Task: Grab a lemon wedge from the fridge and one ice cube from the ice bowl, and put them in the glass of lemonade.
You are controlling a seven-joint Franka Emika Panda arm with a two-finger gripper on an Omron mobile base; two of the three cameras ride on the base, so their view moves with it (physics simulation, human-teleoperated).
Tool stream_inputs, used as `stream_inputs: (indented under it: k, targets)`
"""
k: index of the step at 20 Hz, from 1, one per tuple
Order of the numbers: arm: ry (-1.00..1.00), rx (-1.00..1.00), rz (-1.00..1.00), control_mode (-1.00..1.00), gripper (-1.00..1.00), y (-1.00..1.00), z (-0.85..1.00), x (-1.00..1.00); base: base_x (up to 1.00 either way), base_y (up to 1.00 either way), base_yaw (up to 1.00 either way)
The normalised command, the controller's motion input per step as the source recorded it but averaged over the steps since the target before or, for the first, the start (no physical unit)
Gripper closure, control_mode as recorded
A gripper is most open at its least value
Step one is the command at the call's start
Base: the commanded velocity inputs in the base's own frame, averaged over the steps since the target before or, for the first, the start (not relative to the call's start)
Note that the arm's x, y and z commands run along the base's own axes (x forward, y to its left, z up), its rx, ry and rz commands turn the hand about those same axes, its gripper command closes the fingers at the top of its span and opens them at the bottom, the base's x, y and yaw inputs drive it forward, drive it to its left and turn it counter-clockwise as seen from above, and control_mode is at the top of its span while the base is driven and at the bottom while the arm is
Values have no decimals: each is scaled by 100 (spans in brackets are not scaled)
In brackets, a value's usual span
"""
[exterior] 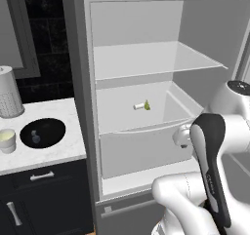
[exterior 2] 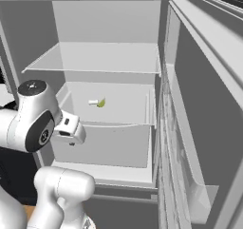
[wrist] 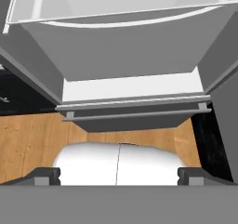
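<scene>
A rendered home kitchen. A tall matte grey fridge (exterior: 80, 107) stands open, showing pale white-grey shelves (exterior: 151, 58), beside a white speckled stone counter (exterior: 58, 151) set over dark navy cabinets (exterior: 44, 205) with pale bar handles. On the counter sit a shallow round black bowl (exterior: 43, 132) and a small whitish cup (exterior: 7, 140); the hand view shows a warm wooden plank floor (wrist: 28, 139) below.

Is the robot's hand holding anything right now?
No, nothing: the gripper is open and empty. The tiny pale lemon wedge lies on a shelf in the grey fridge.
</scene>
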Motion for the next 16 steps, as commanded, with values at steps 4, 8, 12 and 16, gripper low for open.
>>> stream_inputs:
  k: [4,8,12,16]
  targets:
    - [-7,1,-1,-100,-100,1,0,5,0,0,0]
    - [-5,0,-5,-100,-100,22,0,28,0,0,0]
    - [-12,1,-6,-100,-100,1,6,58,0,0,0]
    - [-19,1,-11,-100,-100,0,32,68,0,0,0]
